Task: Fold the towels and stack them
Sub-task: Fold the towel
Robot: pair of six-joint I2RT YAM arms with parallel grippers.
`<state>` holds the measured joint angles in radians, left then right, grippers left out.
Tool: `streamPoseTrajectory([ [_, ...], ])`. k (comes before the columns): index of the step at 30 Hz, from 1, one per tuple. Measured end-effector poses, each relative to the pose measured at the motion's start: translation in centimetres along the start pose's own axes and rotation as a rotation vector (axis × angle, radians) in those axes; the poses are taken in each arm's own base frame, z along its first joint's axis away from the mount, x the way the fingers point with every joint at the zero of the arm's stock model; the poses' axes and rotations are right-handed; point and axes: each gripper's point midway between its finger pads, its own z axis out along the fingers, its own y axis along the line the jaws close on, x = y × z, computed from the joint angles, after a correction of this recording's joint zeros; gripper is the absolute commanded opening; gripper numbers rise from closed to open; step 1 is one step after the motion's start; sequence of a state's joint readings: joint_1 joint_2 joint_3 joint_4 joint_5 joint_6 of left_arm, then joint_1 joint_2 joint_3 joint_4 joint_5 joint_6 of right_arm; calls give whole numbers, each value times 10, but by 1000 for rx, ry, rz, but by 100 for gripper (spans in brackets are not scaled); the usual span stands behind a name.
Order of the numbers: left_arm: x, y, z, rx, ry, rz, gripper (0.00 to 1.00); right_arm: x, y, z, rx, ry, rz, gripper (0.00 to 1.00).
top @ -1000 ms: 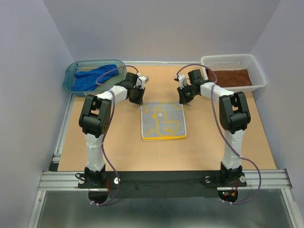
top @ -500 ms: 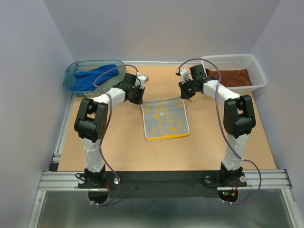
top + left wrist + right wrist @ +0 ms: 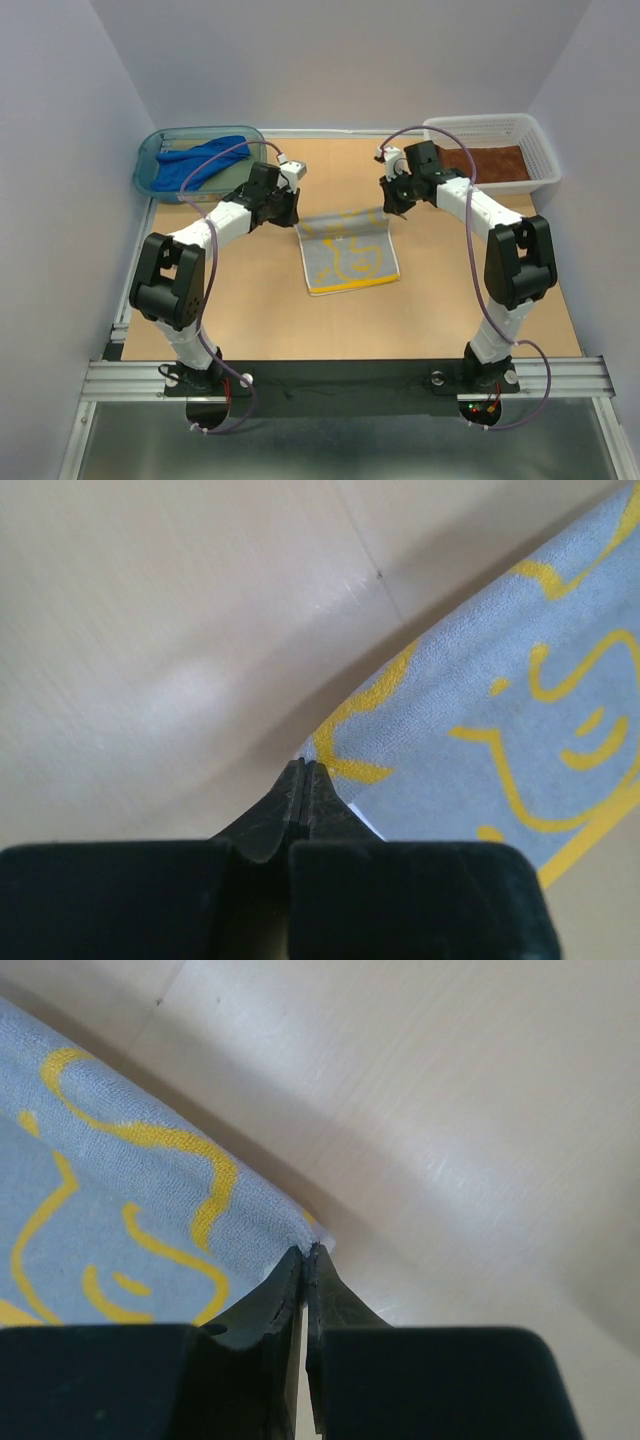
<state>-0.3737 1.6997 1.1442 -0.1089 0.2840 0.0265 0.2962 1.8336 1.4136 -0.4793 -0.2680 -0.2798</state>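
Left jaws, right jaws: clamped on grey towel [image 3: 348,250] far corners | pinched tips hidden inside grip

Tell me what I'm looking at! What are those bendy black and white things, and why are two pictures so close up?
Those are two robot arms bolted to a table. The wide picture comes from a camera above and behind them. The two close-up pictures come from small cameras on the arms' wrists, so you see their black fingers up close.

On the table lies the duck towel, grey with a yellow duck on it. The left gripper and the right gripper are each pinched shut on one far corner of it.

A blue towel sits in the teal tub at the back left. A brown towel lies in the white basket at the back right.
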Motion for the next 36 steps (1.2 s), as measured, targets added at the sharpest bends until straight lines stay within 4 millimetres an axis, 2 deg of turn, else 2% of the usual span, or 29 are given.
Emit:
streamPoseTrajectory([
  [9, 44, -44, -18, 37, 47, -91, 0, 20, 14, -18, -3, 13, 82, 1],
  [16, 55, -64, -37, 58, 32, -180, 0, 47, 30, -26, -23, 44, 185, 1],
  [24, 89, -64, -35, 31, 107, -243, 0, 94, 55, -28, -78, 128, 308, 1],
  [28, 95, -67, -35, 34, 121, -257, 0, 102, 60, -28, -90, 146, 347, 1],
  [36, 112, -74, -35, 34, 163, -292, 0, 102, 62, -29, -90, 148, 383, 1],
])
